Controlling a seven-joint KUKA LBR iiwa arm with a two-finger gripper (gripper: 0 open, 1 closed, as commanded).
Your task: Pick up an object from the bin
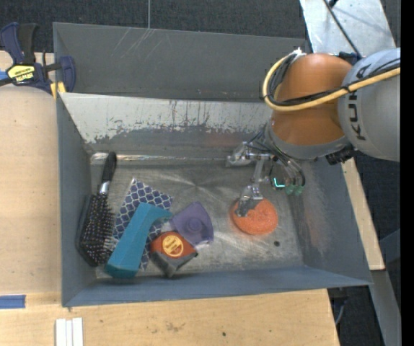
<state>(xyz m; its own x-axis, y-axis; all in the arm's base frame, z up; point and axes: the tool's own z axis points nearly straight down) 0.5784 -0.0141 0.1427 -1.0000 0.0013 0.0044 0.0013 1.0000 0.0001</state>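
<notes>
A: Where can I get in?
B: I see bare floor in the grey metal bin [286, 254] along the far wall and in the near right corner.
A: Left side?
B: Blocked by a heap: black bristle hairbrush [95, 225], teal plastic block [135, 240], patterned blue cloth [148, 193], purple floppy piece [194, 222], orange and grey tape measure. A flat orange disc [259, 220] lies right of centre.
</notes>
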